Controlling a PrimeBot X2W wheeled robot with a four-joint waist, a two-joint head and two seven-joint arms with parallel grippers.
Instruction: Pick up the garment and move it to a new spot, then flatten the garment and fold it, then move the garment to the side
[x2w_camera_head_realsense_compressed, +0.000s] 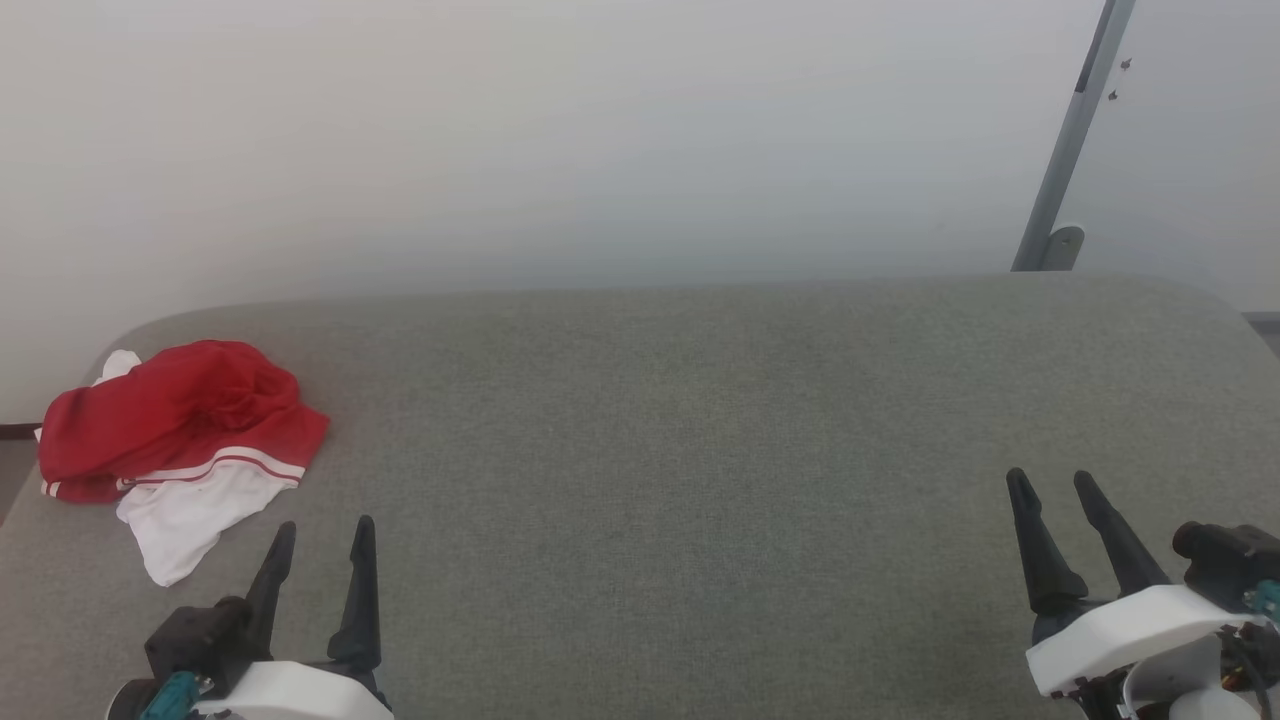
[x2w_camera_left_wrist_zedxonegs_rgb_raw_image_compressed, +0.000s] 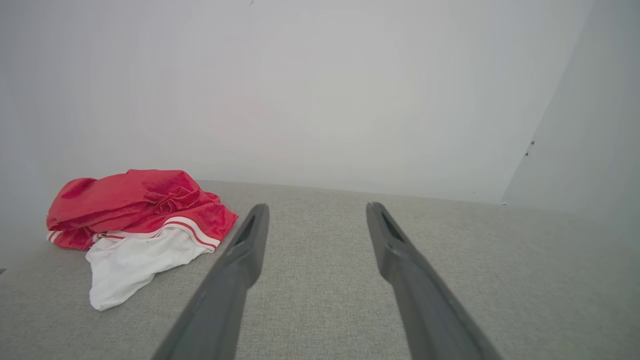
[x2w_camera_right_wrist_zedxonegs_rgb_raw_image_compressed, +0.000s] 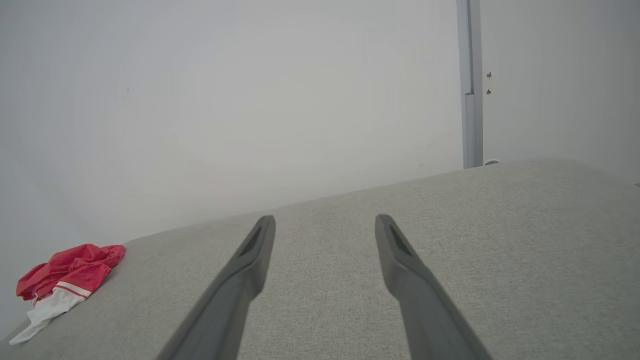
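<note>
Spotting shirt (x2w_camera_head_realsense_compressed: 180, 430) crumpled at left end of grey pad (x2w_camera_head_realsense_compressed: 700, 450), red bunched on top, white sleeve spilling toward pad's near edge. Noting left gripper (x2w_camera_head_realsense_compressed: 326, 523) over pad's near-left part, near shirt, fingers spread, empty. Noting right gripper (x2w_camera_head_realsense_compressed: 1048, 474) over pad's near-right part, fingers spread, empty.

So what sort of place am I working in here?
Likely an indoor test space: a grey fabric-covered surface against a bare pale wall, a metal pole, one crumpled garment.
</note>
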